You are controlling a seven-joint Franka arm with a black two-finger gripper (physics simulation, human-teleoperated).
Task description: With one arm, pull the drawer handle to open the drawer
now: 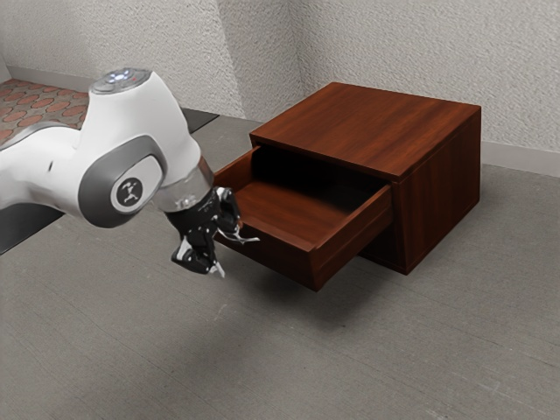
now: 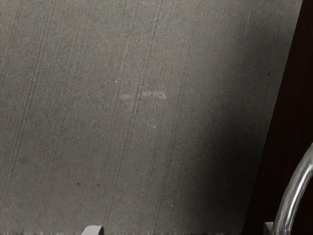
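Note:
A dark red-brown wooden cabinet stands on the floor, and its drawer is pulled well out toward the exterior view's left. My black gripper hangs at the drawer's front face, beside the small silver handle. In the wrist view the curved metal handle rises along the dark drawer front, just outside one of my fingertips. The other fingertip stands far from it, so the gripper is open with nothing between the fingers.
Grey concrete-like floor spreads around the cabinet. A textured white wall runs behind it. A dark mat and patterned tiles lie at the exterior view's left, behind my arm.

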